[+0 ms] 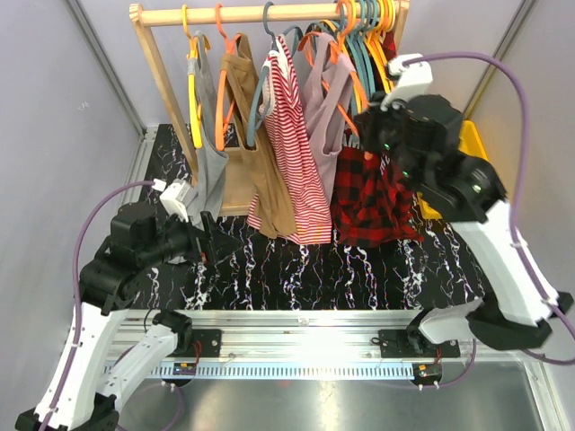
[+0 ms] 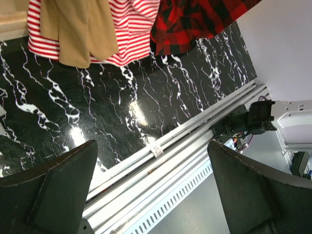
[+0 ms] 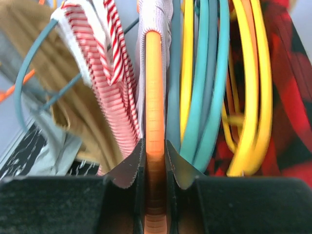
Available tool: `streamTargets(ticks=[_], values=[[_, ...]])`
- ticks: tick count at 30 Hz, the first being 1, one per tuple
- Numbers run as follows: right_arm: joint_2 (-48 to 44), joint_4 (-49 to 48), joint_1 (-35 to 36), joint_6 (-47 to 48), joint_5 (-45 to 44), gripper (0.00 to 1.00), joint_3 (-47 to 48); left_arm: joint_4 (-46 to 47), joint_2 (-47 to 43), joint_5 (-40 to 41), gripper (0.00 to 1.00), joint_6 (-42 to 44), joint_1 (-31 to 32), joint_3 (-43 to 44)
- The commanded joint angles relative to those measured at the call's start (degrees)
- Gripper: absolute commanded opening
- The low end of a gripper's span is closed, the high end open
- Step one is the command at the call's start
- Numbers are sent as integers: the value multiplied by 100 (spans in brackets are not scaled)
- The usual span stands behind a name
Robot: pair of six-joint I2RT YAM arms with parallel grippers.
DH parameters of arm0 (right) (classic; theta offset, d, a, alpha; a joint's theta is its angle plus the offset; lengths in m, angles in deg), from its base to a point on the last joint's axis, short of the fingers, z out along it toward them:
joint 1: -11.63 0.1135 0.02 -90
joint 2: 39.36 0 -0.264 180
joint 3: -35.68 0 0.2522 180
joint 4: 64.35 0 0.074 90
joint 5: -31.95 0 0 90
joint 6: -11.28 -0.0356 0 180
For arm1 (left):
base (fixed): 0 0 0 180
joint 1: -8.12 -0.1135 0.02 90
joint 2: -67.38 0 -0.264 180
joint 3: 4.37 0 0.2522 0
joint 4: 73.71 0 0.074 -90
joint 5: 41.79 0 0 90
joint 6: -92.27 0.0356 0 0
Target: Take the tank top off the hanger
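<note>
A pale lilac ribbed tank top (image 1: 325,103) hangs on an orange hanger (image 1: 358,85) on the wooden rack, between a striped top and several bare hangers. In the right wrist view its strap (image 3: 142,58) drapes over the orange hanger's arm (image 3: 155,83). My right gripper (image 1: 370,126) is up at the rack and shut on that orange hanger arm, with the jaws (image 3: 155,146) pressed on both sides of it. My left gripper (image 1: 220,242) hangs open and empty (image 2: 152,144) well above the black marble table (image 2: 146,92), left of the clothes.
On the wooden rail (image 1: 234,13) also hang a grey top (image 1: 211,171), a tan top (image 1: 256,162), a red-striped top (image 1: 301,180) and a red plaid garment (image 1: 373,202). Teal (image 3: 209,97) and yellow (image 3: 253,97) bare hangers crowd my right gripper. A yellow bin (image 1: 472,144) stands behind the right arm.
</note>
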Motion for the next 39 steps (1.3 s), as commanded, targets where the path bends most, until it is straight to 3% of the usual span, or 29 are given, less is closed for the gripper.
streamTargets(ticks=[1, 10, 14, 22, 28, 31, 34, 37, 38, 39], values=[[-901, 202, -17, -281, 382, 0, -277, 411, 183, -162, 99, -7, 18, 354], [-2052, 2013, -25, -694, 1605, 0, -964, 543, 614, -460, 99, 1, 18, 854], [-2695, 2724, -25, -1018, 1954, 0, -911, 683, 728, -977, 99, -69, 35, 1319], [-3926, 3165, -25, -1696, 3125, 0, -1333, 667, 1667, -1594, 99, 27, 483, 2612], [-4540, 3008, -25, -1766, 3397, 0, -1105, 640, 2292, -1252, 99, 159, 1248, 3428], [-4490, 2972, -25, -1775, 4115, 0, -1113, 535, 2591, -1173, 99, 317, 1582, 3823], [-4026, 3533, -25, -1679, 4390, 0, -1078, -86, 2960, -849, 99, 808, 1828, 4360], [-3901, 3588, -25, -1634, 5179, 0, -1490, -764, 3181, 55, 99, 1722, 2056, 5090], [-3900, 3492, -25, -1626, 5278, 0, -1665, -775, 3137, 484, 99, 2063, 2301, 5048], [-3918, 3447, -25, -1617, 5357, 0, -1737, -741, 3050, 367, 99, 2154, 2355, 4969]])
